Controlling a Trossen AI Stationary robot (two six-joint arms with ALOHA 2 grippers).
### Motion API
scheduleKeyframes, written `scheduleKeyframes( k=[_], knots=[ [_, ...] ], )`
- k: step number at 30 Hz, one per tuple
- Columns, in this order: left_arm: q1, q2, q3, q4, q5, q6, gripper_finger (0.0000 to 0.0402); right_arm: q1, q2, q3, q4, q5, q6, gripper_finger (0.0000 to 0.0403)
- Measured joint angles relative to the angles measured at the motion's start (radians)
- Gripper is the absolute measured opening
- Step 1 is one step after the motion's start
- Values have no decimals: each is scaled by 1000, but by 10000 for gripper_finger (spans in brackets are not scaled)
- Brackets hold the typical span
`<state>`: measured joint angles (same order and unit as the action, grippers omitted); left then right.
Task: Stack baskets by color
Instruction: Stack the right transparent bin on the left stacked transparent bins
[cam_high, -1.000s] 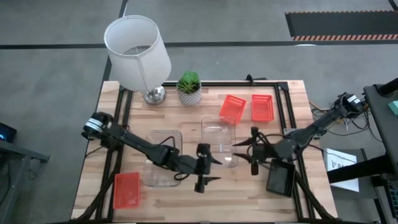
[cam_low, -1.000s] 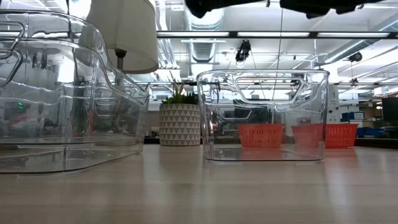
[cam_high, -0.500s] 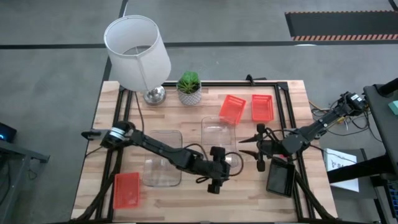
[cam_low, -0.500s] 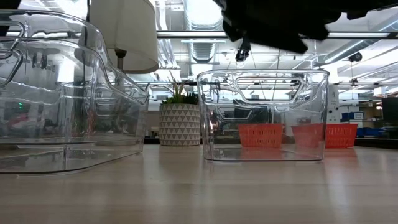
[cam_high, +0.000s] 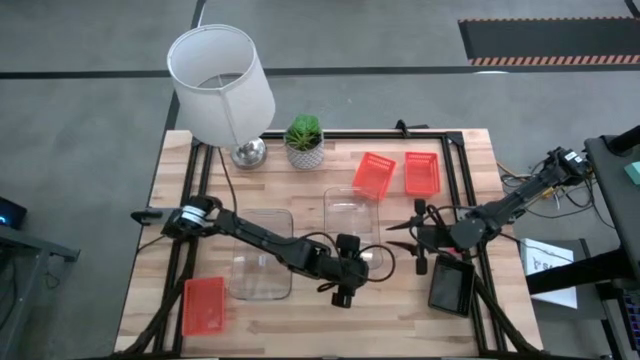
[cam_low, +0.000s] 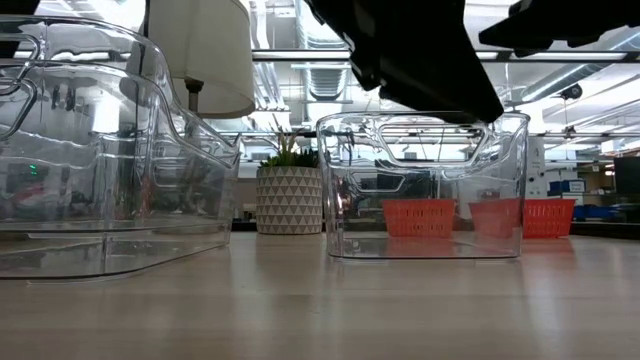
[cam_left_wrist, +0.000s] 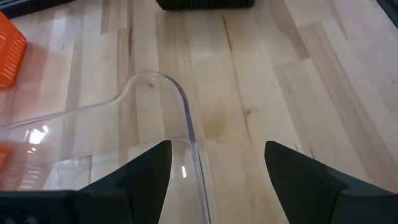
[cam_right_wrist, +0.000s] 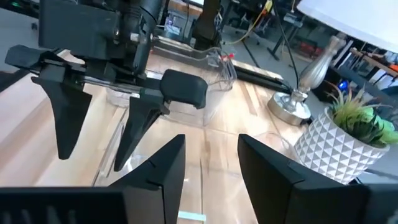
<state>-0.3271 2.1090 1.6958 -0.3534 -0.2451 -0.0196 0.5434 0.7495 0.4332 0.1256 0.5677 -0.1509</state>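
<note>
A clear basket stands upright mid-table, its floor on the wood. My left gripper hovers open above the basket's near end; the near wall's rim runs between its fingers, one over the inside and one outside, apart from both. A second clear basket stands to its left. Two orange baskets lie at the far right, a third at the near left. A black basket sits near right. My right gripper hangs open right of the middle basket, with nothing between its fingers.
A white lamp and a potted plant stand along the far edge. A dark frame runs around the table top. Bare wood lies between the middle clear basket and the near edge.
My left gripper has moved toward the table's right edge and down, tipping its fingers downward, and now stands over the middle clear basket's near end. My right gripper has drawn back a little toward the right edge. No basket has moved.
</note>
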Motion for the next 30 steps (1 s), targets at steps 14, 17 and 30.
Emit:
scheduleKeyframes(
  k=[14, 17, 30],
  knots=[
    [14, 5, -17, 6, -1, 0, 241, 0, -35, 1, -47, -1, 28, 135],
    [14, 5, -17, 4, 0, 3, 231, 0, -34, 1, -48, -1, 29, 137],
    [14, 5, -17, 3, 5, 5, 115, 0, -26, 0, -49, -26, 38, 130]
  ],
)
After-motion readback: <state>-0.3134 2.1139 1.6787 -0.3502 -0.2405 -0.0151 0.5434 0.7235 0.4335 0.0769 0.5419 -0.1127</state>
